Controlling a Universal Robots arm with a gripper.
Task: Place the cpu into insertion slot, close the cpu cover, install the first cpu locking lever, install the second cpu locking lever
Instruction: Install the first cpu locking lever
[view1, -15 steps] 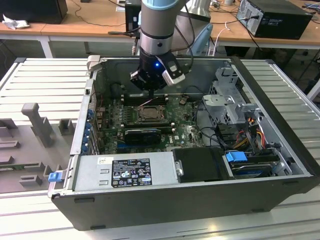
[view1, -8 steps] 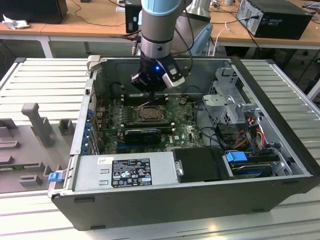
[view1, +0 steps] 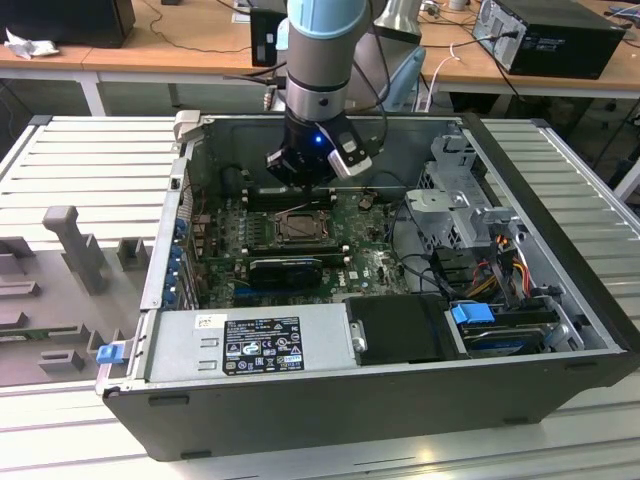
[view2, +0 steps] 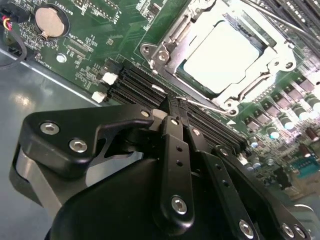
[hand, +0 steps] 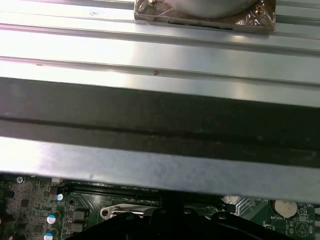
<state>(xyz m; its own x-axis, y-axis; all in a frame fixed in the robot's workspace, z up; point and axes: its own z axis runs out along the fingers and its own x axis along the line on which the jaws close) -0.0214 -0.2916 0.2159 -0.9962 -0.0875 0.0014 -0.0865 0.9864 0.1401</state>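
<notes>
My claw (view2: 172, 107) hangs inside the open computer case (view1: 560, 330), just above the memory slots (view2: 150, 87) beside the insertion slot (view2: 235, 95). Its 2 black fingers (view2: 175, 145) are pressed together, with nothing held between them. The cpu (view2: 220, 57) lies seated in that slot, its pale top showing through the cpu cover (view2: 200, 37) folded flat around it. A thin locking lever (view2: 202, 106) lies just past my fingertips.

The chip (view2: 223, 59) shows a pale silver-grey top inside a shiny silvery cover (view2: 165, 47), on a green board (view2: 85, 35) dotted with tiny parts. The pincer (view2: 176, 107) is matt black with silver screws. The computer case (view1: 560, 250) is dark grey, and the surface (view1: 90, 160) is ribbed silver.
</notes>
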